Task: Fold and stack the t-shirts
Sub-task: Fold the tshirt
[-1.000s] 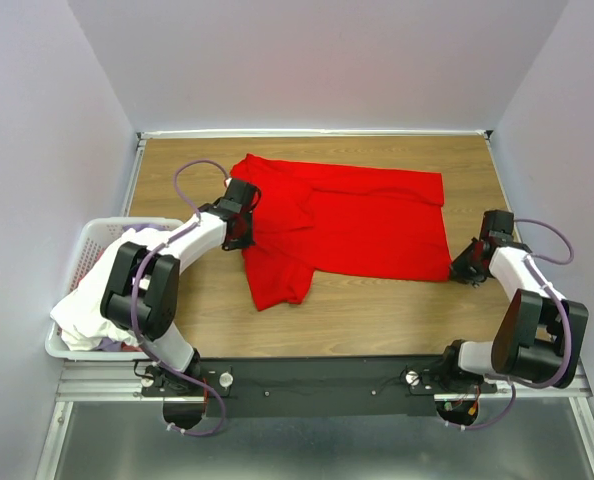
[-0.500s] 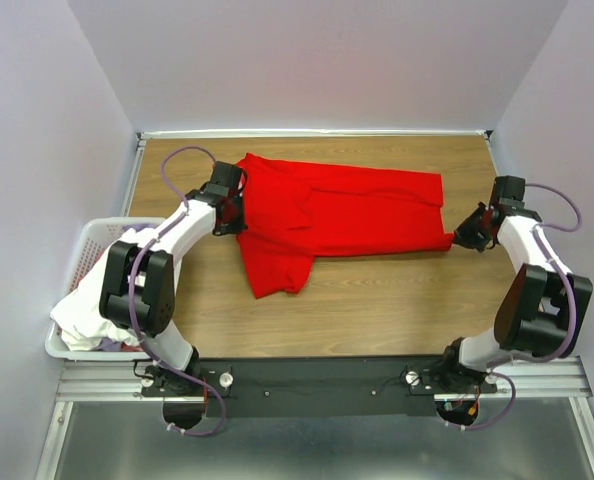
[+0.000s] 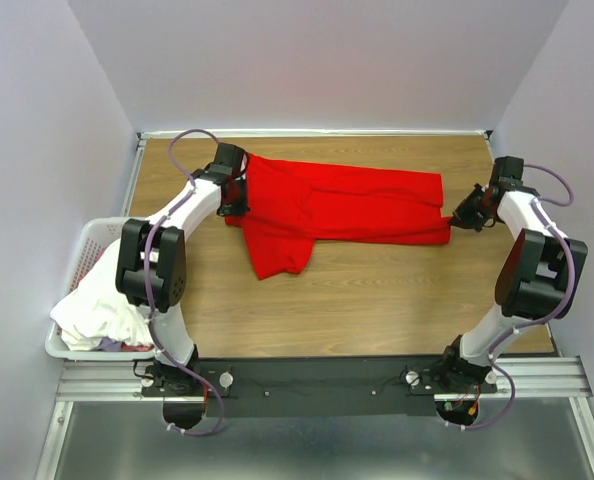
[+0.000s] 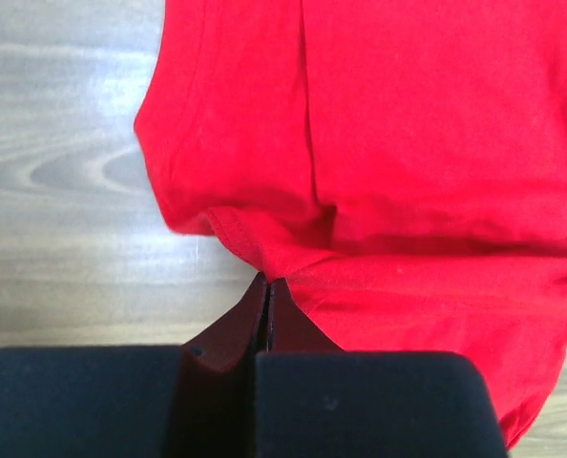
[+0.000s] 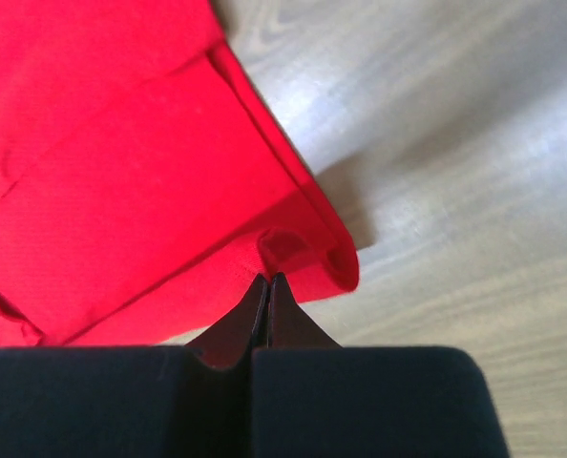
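Red shirt spread crosswise on your desk, pinched at both ends.
One plain bright red cloth t-shirt [image 3: 347,212] lies on the wooden desk [image 3: 377,300], long axis left to right, with a flap toward the near edge. Your left hand [image 3: 239,198] is clamped tight on its left edge and your right hand [image 3: 461,220] on its right corner. One white plastic laundry basket [image 3: 77,250] off the left edge holds heaped white garments [image 3: 92,305], number unclear.

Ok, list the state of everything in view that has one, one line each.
red t-shirt: lying on the table, partly folded, pinched at both ends
white shirts: unfolded, heaped in the basket
basket: upright, piled above its rim
left jaws: shut on the red t-shirt's edge
right jaws: shut on the red t-shirt's corner
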Available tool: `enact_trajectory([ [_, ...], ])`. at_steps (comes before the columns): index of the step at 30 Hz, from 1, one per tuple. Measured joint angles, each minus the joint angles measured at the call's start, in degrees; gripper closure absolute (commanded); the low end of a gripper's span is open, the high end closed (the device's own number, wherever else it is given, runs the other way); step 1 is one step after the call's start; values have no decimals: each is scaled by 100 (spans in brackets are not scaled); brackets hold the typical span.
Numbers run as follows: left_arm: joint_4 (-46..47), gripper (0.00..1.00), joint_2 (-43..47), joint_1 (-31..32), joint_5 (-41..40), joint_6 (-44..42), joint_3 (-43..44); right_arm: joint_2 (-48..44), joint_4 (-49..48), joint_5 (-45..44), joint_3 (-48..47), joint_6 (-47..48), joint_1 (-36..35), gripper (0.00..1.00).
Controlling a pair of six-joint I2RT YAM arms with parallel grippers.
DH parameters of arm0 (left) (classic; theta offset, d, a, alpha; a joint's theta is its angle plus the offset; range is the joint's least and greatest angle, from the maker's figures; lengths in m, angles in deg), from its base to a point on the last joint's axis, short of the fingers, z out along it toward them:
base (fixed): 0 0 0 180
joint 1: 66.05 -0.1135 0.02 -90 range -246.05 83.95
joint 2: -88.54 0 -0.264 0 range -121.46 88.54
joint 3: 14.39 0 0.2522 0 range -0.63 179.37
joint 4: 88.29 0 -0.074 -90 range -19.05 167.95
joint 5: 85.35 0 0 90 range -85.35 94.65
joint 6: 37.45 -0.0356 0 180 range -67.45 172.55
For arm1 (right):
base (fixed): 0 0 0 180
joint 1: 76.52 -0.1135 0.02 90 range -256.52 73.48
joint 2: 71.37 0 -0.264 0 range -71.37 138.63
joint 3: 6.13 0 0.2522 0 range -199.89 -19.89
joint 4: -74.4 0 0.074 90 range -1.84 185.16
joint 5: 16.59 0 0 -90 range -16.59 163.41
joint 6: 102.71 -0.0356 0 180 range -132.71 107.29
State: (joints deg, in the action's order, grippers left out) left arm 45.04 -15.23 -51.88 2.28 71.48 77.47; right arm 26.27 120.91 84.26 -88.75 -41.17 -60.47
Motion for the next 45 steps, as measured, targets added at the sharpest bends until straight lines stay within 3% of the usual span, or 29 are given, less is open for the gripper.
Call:
enact_trajectory([
  [16, 17, 100, -748, -221, 98, -24, 420, 868, -15, 214, -621, 4, -2, 99],
  [40, 157, 100, -1198, -249, 160, 37, 1185, 1202, -186, 188, -678, -2, -2, 99],
  [43, 208, 92, -1233, -249, 153, 57, 1191, 1226, -195, 166, -678, -2, -2, 99],
  [45, 229, 74, -1290, -249, 151, 85, 1231, 1246, -210, 157, -678, -2, -2, 98],
])
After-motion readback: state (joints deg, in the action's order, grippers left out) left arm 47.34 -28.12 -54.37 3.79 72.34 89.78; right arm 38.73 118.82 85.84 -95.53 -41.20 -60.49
